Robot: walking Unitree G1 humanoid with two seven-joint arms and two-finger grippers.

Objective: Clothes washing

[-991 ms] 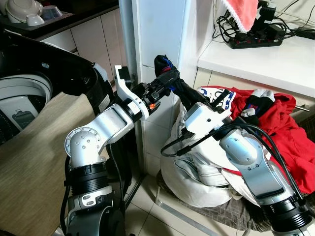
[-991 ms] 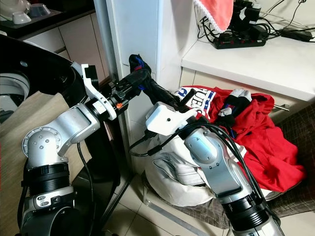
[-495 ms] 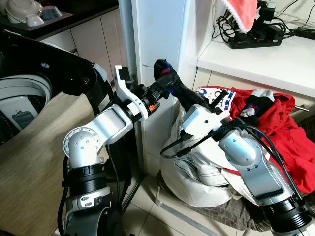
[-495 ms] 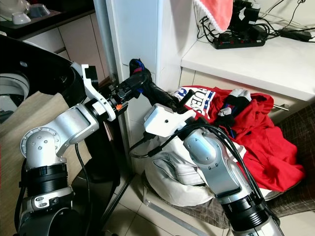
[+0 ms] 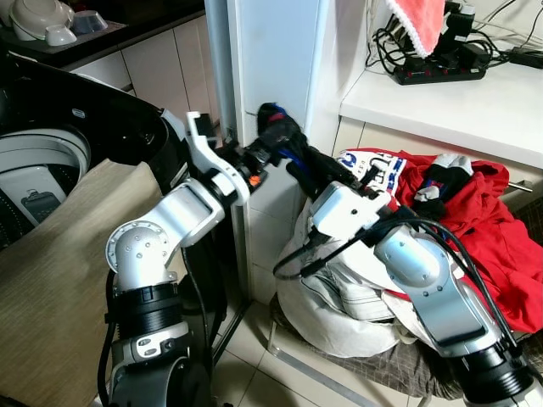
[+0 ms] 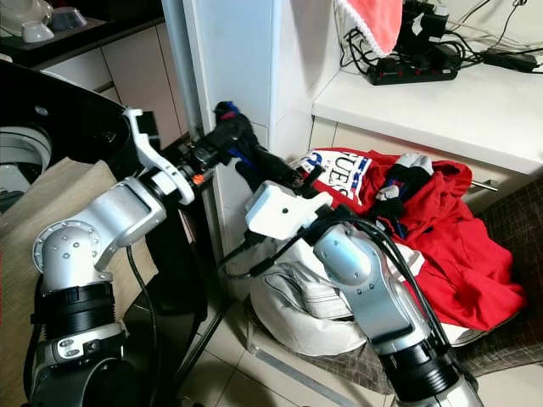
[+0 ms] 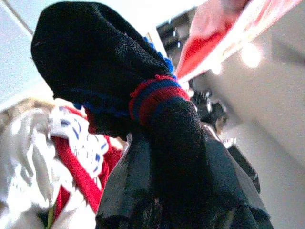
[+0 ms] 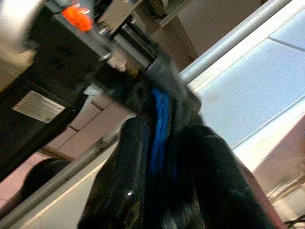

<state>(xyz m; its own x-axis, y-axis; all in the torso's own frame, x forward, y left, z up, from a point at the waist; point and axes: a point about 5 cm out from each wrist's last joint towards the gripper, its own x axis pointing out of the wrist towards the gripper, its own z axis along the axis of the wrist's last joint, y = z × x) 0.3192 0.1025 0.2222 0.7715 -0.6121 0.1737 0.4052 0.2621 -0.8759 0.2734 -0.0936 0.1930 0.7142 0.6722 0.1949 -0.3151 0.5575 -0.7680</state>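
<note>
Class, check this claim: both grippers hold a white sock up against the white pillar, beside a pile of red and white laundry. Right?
Not quite. The sock is black with blue and red trim, as the left wrist view shows. Only the left gripper holds it by the pillar, beside the laundry pile.

Both silver arms reach toward frame centre, where the left gripper [image 5: 270, 140] and right gripper [image 5: 299, 161] meet, the left's fingers clamped, the right's open.

White counter [image 5: 441, 106] beside pale cabinets [image 5: 161, 64], tiled floor [image 5: 254, 360].
</note>
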